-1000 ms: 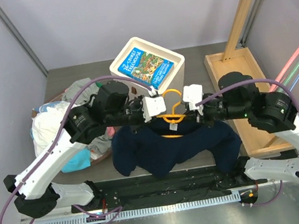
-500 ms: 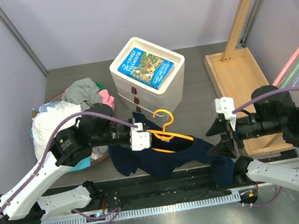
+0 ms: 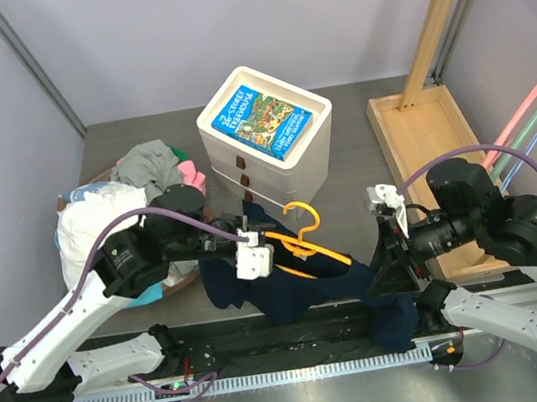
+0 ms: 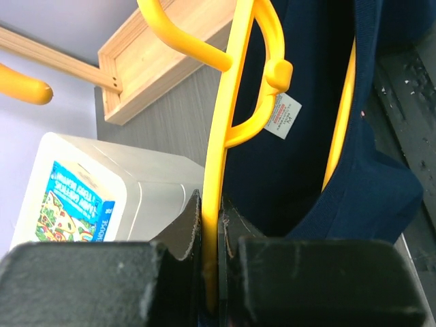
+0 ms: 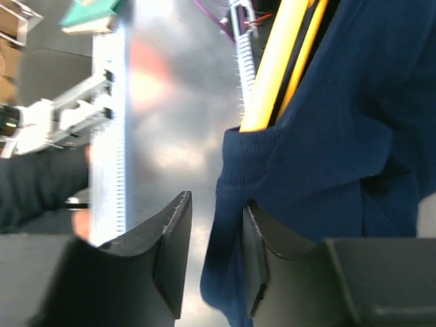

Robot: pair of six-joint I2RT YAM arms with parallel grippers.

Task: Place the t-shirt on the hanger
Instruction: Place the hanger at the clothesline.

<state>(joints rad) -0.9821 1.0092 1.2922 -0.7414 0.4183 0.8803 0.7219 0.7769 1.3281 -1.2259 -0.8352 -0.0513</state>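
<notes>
- Table (image 3: 357, 117): grey top. A heap of mixed garments (image 3: 100, 221) lies at your left, and a wooden tray (image 3: 421, 138) at your right.
- T-shirt (image 3: 293, 293): dark navy, bunched at the near edge between the two arms. It is lifted to a peak on the right side. The left wrist view shows the collar opening with a white label (image 4: 283, 117).
- White drawer unit (image 3: 290, 172): stands just behind the shirt, with a blue book (image 3: 261, 119) on top.
- Hanger (image 3: 301, 247): tilted, with the hook up and clear of the cloth. Part of the frame is inside the shirt.
- Left gripper (image 4: 210, 204): jaws are pinched tight on the hanger's yellow bar.
- Right gripper (image 5: 216, 204): jaws are apart with the shirt's edge between them. The cloth lies against one finger (image 5: 255, 259), and you can see a gap beside the other.
</notes>
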